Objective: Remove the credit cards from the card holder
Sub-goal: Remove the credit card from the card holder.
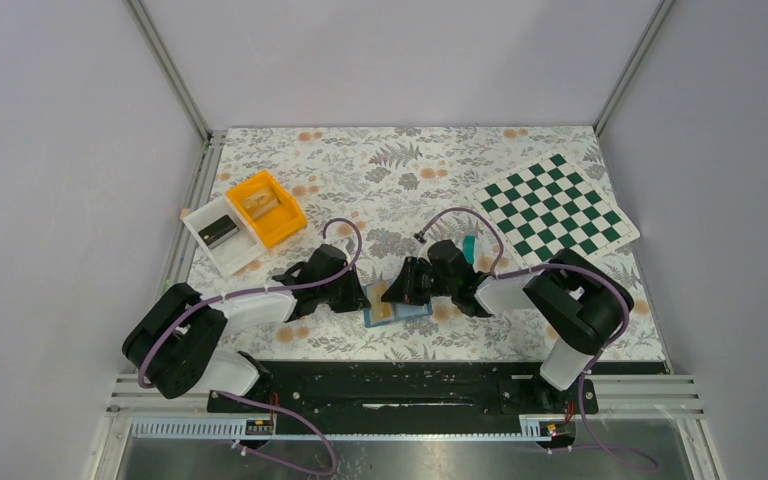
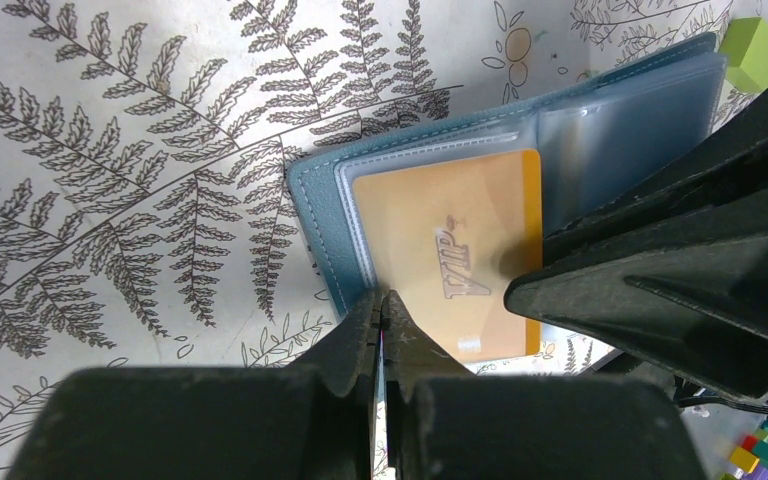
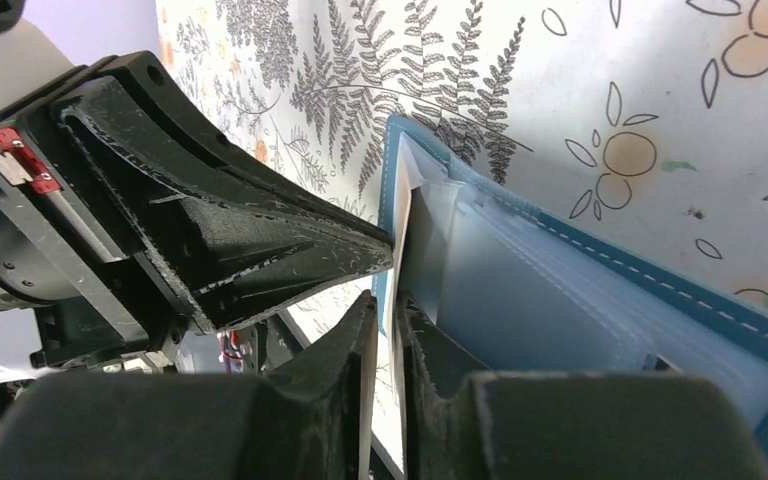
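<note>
— What encloses the table (image 1: 360,170)?
— Plain pale grey walls (image 1: 400,60) at nine, twelve and three o'clock, joined by aluminium posts (image 1: 170,70).
— And the surface?
— A fern-and-flower patterned cloth (image 1: 340,345), evenly lit; aluminium rails (image 1: 660,395) at six o'clock.

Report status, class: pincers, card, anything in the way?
Left pincer shut, tip at edge of card holder. Right pincer slightly open around orange card, partly out. Nothing blocking.

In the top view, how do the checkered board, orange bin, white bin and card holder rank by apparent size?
1. checkered board
2. orange bin and white bin, about alike
3. card holder, though partly hidden
</note>
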You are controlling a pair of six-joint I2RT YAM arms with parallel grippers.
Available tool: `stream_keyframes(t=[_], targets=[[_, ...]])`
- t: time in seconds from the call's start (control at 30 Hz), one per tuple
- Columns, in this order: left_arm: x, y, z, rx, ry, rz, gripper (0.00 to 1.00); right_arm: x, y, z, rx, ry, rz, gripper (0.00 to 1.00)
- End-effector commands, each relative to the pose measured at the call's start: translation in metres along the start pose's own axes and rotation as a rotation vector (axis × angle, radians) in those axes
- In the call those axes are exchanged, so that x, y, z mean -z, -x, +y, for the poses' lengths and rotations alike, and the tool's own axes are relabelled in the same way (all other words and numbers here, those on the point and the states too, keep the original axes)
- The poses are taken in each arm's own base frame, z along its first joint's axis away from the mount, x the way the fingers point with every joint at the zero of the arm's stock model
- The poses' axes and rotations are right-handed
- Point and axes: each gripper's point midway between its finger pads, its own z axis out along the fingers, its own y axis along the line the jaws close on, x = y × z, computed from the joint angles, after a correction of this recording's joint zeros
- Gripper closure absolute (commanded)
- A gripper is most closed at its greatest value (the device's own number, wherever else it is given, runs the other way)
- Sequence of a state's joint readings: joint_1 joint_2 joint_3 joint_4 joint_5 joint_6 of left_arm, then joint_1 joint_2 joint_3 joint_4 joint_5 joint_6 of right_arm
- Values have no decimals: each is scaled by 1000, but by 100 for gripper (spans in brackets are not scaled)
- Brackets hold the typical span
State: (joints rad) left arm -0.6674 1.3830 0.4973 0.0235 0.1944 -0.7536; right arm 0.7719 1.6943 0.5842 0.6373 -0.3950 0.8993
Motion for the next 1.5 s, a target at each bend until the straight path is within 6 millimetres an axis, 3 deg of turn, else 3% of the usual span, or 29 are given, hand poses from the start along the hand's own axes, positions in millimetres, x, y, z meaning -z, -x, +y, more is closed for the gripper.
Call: stream_keyframes(t=[0.0, 0.23, 0.4, 0.63, 0.87, 1.07, 1.2, 1.47], targets=[[-6, -13, 15, 6, 56, 43, 100, -1, -2, 23, 22, 90, 21, 84], [-8, -18, 31, 15, 143, 66, 100, 14, 5, 6, 33, -10, -8, 94], [-9, -19, 38, 14, 180, 80, 100, 21, 8, -8, 10, -51, -19, 91], [-10, -20, 38, 14, 186, 89, 100, 25, 11, -10, 0, -47, -21, 88], [-10, -20, 38, 13, 190, 95, 100, 34, 17, -13, -15, -50, -42, 92], [-10, -19, 37, 10, 187, 94, 100, 38, 20, -10, -19, -35, -51, 82], [-9, -18, 35, 12, 182, 90, 100, 38, 20, -7, -20, -12, -47, 91], [-8, -18, 35, 17, 178, 83, 100, 42, 19, -11, -27, -37, -58, 100]])
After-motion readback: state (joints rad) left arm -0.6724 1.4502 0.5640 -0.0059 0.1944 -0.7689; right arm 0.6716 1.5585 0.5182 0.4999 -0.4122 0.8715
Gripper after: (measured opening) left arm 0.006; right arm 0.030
